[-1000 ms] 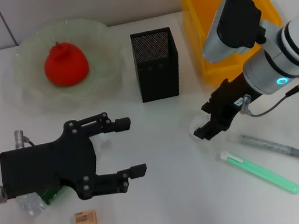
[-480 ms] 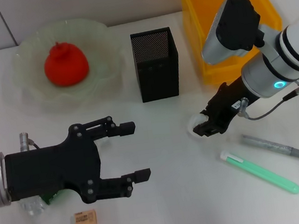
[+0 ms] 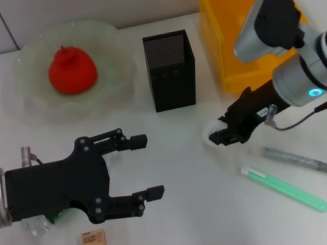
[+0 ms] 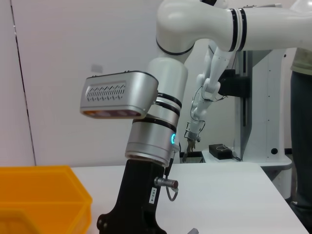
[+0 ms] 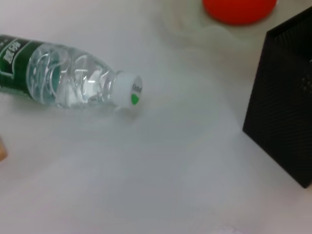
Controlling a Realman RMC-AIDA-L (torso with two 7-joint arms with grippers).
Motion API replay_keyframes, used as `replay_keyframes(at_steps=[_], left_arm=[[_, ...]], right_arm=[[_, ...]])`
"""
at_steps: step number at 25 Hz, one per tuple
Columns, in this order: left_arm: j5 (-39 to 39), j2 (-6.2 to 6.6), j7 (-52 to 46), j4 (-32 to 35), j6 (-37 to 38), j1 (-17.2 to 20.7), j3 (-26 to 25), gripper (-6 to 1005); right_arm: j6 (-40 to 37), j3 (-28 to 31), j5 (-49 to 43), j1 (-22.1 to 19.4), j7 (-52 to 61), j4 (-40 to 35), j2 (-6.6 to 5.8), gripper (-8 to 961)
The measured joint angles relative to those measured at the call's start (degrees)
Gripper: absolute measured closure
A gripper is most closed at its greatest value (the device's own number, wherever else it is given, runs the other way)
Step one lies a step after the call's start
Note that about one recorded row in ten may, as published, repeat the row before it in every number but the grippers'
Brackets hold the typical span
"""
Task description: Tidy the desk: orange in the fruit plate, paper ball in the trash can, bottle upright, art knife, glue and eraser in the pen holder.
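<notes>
The orange (image 3: 71, 69) lies in the clear fruit plate (image 3: 27, 96). The black mesh pen holder (image 3: 170, 70) stands in the middle, with the yellow trash can (image 3: 218, 34) to its right. My right gripper (image 3: 221, 138) is shut on the white paper ball (image 3: 211, 135), low over the table in front of the can. A green art knife (image 3: 284, 188) and a grey glue stick (image 3: 301, 161) lie to its right. My left gripper (image 3: 145, 167) is open above the table. The bottle (image 5: 58, 85) lies on its side, mostly hidden under the left arm in the head view. The eraser (image 3: 93, 239) lies near the front edge.
The left wrist view shows my right arm (image 4: 146, 141) and a corner of the yellow can (image 4: 44, 195). Another white robot arm (image 4: 214, 58) stands far behind the table.
My right gripper has drifted slightly right and up with the paper ball. The left gripper moved a little right, then held still, open.
</notes>
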Motion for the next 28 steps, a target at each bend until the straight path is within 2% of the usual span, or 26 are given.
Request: replay_keyframes(at_steps=[8, 13, 25, 28], left_arm=[[0.0, 0.0, 0.0, 0.1, 0.0, -0.2, 0.0, 223], [0.0, 0.01, 0.0, 0.0, 0.0, -0.3, 0.0, 223], [-0.2, 0.0, 0.0, 0.0, -0.1, -0.7, 0.0, 225], [-0.2, 0.0, 0.0, 0.0, -0.1, -0.7, 0.1, 225]], right_arm=[[-0.9, 0.6, 1.6, -6.2, 0.2, -8.6, 0.11, 629], [-1.2, 2.4, 4.6, -9.2, -0.3, -10.7, 0.19, 631], [-1.3, 10.3, 17.0, -14.9, -8.9, -10.1, 0.23, 632], [-1.5, 12.6, 23.4, -16.9, -13.3, -9.1, 0.19, 632]])
